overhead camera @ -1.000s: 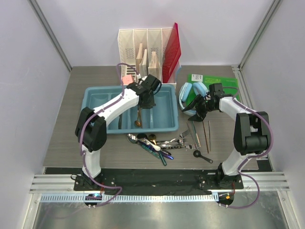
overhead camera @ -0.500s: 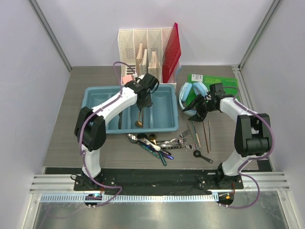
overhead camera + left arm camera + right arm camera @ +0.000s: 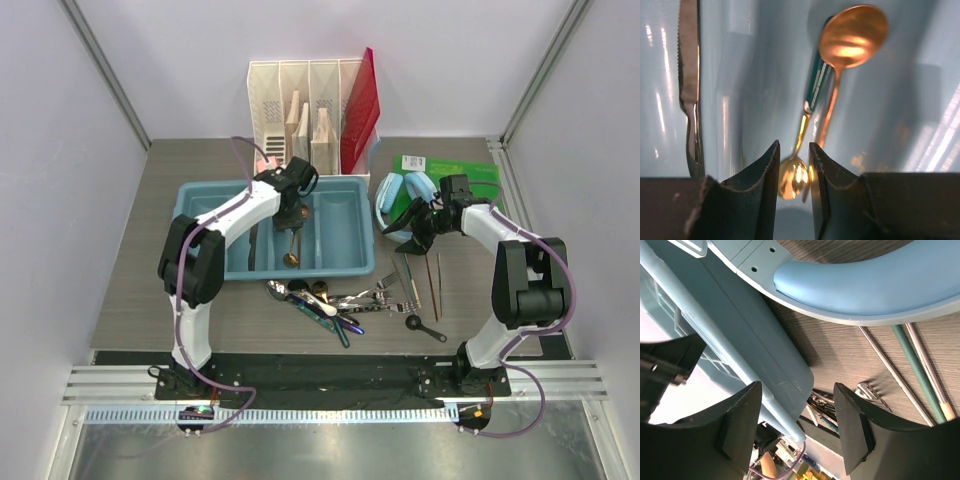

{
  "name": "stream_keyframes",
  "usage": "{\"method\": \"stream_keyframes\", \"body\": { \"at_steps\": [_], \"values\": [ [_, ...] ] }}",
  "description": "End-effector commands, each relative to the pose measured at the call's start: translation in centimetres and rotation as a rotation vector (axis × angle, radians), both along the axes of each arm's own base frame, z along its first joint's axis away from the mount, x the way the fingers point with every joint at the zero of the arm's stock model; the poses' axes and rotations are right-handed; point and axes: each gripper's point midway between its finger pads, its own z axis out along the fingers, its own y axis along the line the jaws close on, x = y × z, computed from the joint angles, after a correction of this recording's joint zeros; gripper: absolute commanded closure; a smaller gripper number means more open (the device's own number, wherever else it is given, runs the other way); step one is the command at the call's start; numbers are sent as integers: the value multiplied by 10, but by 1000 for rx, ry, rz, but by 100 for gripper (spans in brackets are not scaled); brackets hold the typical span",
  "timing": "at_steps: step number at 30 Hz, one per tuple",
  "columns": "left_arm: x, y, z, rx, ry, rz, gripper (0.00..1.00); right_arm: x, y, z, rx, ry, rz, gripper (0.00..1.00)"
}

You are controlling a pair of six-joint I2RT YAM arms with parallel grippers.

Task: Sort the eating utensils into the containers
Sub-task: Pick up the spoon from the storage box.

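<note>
The light blue cutlery tray [image 3: 344, 232] lies left of centre. My left gripper [image 3: 291, 212] hangs low inside it, jaws a narrow gap apart and holding nothing [image 3: 794, 145]. Under it lie a gold spoon [image 3: 852, 36] and a smaller green-handled gold spoon [image 3: 792, 177]; both show in the top view [image 3: 290, 248]. A knife [image 3: 690, 85] lies one compartment over. My right gripper [image 3: 408, 228] is open and empty [image 3: 797, 387] between the tray's corner [image 3: 755, 340] and the headphones [image 3: 865, 285]. Loose cutlery [image 3: 335, 300] is heaped in front of the tray. Thin chopsticks [image 3: 435, 275] lie to the right.
Light blue headphones [image 3: 405, 190] lie right of the tray, by a green packet [image 3: 455, 170]. A white slotted file organizer [image 3: 300, 105] with a red folder [image 3: 362, 105] stands behind the tray. A small black spoon [image 3: 425, 327] lies near the front edge.
My left gripper has moved left and a little nearer over the tray. The gold spoons stay in the tray. The right arm has not moved.
</note>
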Motion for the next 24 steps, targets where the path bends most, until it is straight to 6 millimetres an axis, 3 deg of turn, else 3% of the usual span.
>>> {"method": "stream_keyframes", "body": {
  "at_steps": [1,15,24],
  "values": [
    [15,-2,-14,7,12,-32,71,-1,-2,11,8,-32,13,36],
    [21,-1,-43,50,66,-56,71,-5,-6,4,1,-16,10,36],
    [6,5,-72,88,162,-65,71,-2,-7,3,-2,-15,2,36]
  ]
}}
